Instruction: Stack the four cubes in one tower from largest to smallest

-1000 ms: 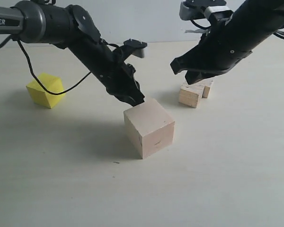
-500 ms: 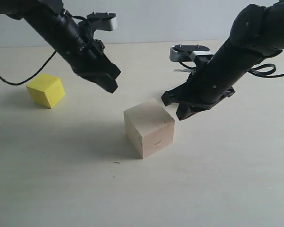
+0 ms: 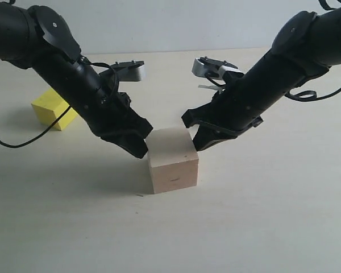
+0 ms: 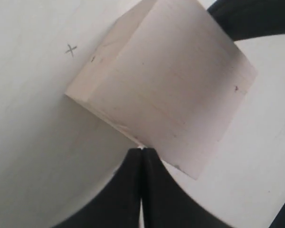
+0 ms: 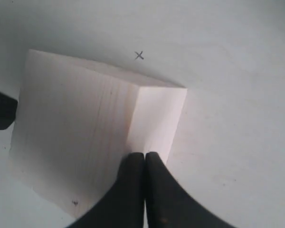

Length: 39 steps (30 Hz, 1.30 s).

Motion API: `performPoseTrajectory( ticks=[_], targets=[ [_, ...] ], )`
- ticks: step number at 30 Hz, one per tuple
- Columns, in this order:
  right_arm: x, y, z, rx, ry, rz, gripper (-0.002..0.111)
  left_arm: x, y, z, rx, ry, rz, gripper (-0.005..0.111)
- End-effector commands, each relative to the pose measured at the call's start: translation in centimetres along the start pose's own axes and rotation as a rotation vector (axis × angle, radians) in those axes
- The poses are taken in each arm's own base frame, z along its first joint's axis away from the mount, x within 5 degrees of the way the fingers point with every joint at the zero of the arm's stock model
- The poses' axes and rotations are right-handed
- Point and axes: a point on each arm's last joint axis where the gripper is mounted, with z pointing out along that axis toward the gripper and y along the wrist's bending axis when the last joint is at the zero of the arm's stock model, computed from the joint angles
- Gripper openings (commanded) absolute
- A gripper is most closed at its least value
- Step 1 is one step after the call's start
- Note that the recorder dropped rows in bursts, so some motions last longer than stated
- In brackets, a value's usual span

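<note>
The large pale wooden cube [image 3: 173, 161] rests on the table at the middle. My left gripper [image 3: 141, 149] is shut, and its tips touch the cube's left upper edge [image 4: 141, 151]. From the other side my right gripper [image 3: 196, 144] is shut too, its tips against the cube's right edge [image 5: 145, 156]. The same cube fills the left wrist view [image 4: 164, 80] and the right wrist view [image 5: 92, 137]. The yellow cube [image 3: 50, 108] sits at far left, partly hidden behind my left arm. The grain-lined and the small wooden cubes are hidden behind my right arm.
A small pencilled cross marks the table beside the large cube [image 4: 71, 49], also in the right wrist view as a cross [image 5: 139, 55]. A black cable [image 3: 17, 142] trails over the table at the left. A pale wall runs along the far table edge.
The left arm swung back down to the cube's left side. The right arm came in to its right edge. The large cube has turned squarer to the exterior view.
</note>
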Motion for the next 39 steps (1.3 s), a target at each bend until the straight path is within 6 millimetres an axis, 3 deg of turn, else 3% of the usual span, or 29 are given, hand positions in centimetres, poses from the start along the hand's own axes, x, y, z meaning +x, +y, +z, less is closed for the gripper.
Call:
performPoseTrajectory(
  ticks=[1, 11, 23, 34, 39],
  targets=[
    [0.2, 0.3, 0.0, -0.028, 0.015, -0.003, 0.0, -0.7, -1.0, 0.0, 0.025, -0.065, 0.004, 0.0],
    [0.2, 0.5, 0.1, -0.063, 0.021, 0.002, 0.0, -1.2, -0.7, 0.0, -0.007, -0.123, -0.006, 0.0],
    [-0.2, -0.4, 2.9, -0.135, 0.004, 0.024, 0.0, -1.5, -0.4, -0.1, -0.033, -0.155, -0.01, 0.0],
    [-0.7, -0.4, 2.9, -0.148, -0.059, 0.013, 0.0, -1.5, -0.3, -0.1, -0.045, -0.163, -0.006, 0.0],
    [-2.1, -0.2, 2.3, -0.133, -0.106, -0.015, 0.0, -1.5, -0.3, -0.1, -0.044, -0.162, -0.011, 0.0]
  ],
)
